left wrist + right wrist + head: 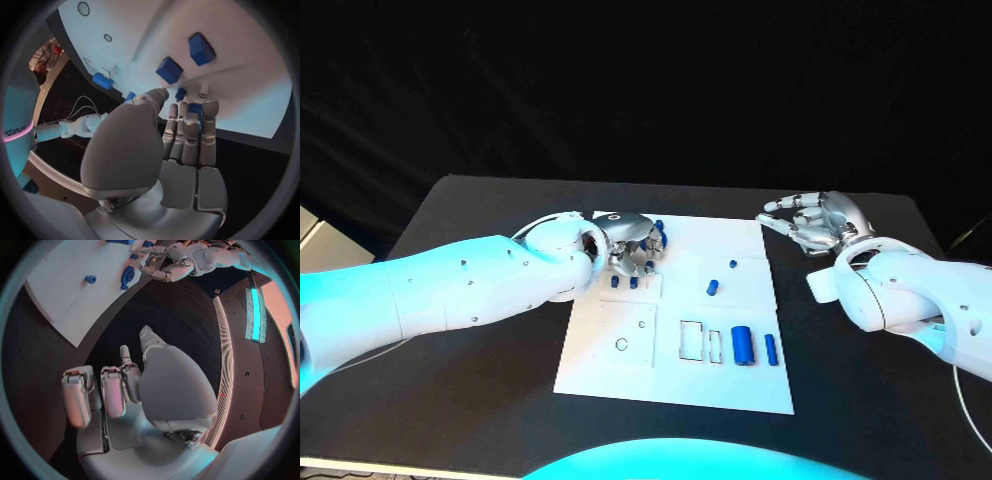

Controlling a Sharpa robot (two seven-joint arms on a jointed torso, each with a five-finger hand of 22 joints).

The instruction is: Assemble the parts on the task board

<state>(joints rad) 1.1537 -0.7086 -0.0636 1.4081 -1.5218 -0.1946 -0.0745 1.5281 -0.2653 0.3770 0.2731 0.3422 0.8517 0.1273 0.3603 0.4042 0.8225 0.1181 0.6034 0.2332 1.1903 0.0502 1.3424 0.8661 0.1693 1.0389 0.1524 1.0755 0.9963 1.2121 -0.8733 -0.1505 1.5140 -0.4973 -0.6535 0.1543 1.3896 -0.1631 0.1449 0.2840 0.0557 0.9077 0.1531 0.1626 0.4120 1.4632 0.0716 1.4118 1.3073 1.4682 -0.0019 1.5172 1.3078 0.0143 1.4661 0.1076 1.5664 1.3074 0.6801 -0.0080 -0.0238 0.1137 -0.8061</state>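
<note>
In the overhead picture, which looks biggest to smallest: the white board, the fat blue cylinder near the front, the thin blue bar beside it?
1. White board, by far the largest.
2. Fat blue cylinder.
3. Thin blue bar: similar length, but clearly slimmer.

You can't tell from the head view whether the left hand (pixel 632 252) grips anything: its fingers cover the task board (pixel 678 380) at about eleven o'clock, hiding part of the small blue parts (pixel 625 282) there. In the left wrist view a blue piece (pixel 194 108) sits behind the fingertips (pixel 210 107) (contact unclear). The tiny part (pixel 733 264) near the board's middle is too small to identify.
</note>
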